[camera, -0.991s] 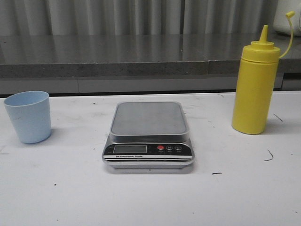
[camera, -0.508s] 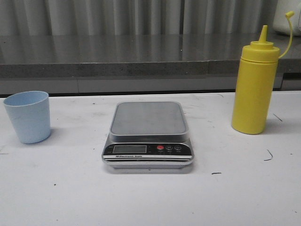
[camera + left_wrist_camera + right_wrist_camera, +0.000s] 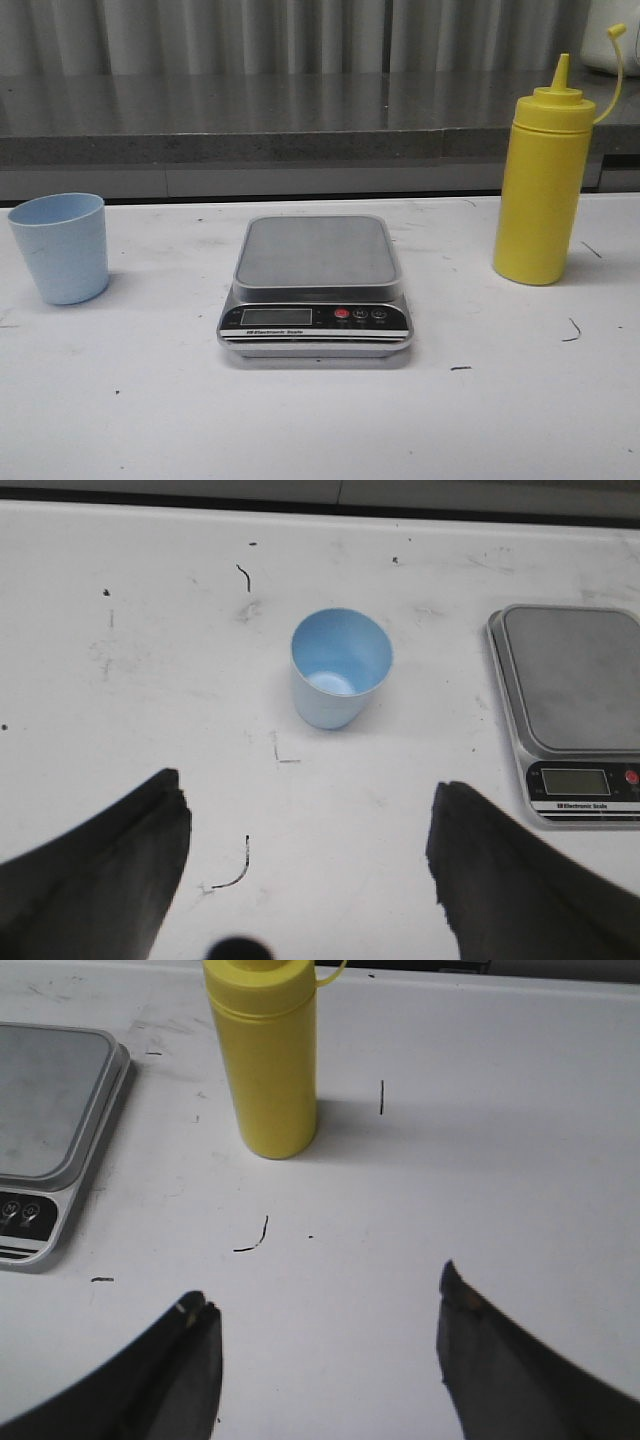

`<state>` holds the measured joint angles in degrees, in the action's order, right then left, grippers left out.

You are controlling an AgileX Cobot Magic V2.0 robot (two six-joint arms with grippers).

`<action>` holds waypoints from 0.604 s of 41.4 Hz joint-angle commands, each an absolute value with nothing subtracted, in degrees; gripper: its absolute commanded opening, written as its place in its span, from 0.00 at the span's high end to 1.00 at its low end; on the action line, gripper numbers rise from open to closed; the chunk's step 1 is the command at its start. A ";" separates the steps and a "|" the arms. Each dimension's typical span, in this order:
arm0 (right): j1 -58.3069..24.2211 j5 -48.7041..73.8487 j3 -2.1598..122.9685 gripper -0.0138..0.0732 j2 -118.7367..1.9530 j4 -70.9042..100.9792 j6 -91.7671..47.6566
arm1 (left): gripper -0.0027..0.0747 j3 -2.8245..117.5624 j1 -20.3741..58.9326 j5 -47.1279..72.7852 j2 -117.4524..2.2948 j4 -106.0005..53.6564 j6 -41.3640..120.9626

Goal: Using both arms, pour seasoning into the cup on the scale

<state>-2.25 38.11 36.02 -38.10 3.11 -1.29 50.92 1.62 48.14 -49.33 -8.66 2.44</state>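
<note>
We saw nothing shift across the last second in the front view, so we judged the task unstarted. The small pale blue plastic cup (image 3: 60,248) stood at left of frame, off the flat silver-grey scale (image 3: 315,285) at centre. The tall yellow squeeze bottle (image 3: 543,178) stood right. Left gripper (image 3: 305,865) and right gripper (image 3: 325,1355) were spread wide, empty.

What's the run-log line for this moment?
blue cup on table, off scale | platform bare | yellow squeeze bottle upright, uncapped | left gripper open | right gripper open
</note>
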 commanded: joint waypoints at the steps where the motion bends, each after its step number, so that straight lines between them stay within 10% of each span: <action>1: -1.92 34.06 37.98 0.28 -38.35 2.62 -1.81 | 0.33 55.14 3.33 44.90 -54.79 -8.75 2.14; 25: -1.92 34.06 37.98 0.28 -38.35 2.62 -1.81 | 0.33 73.89 3.94 48.33 -88.68 -5.53 2.14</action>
<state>-2.25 38.11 36.02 -38.10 3.11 -1.29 70.07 3.67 49.81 -87.40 -5.79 2.44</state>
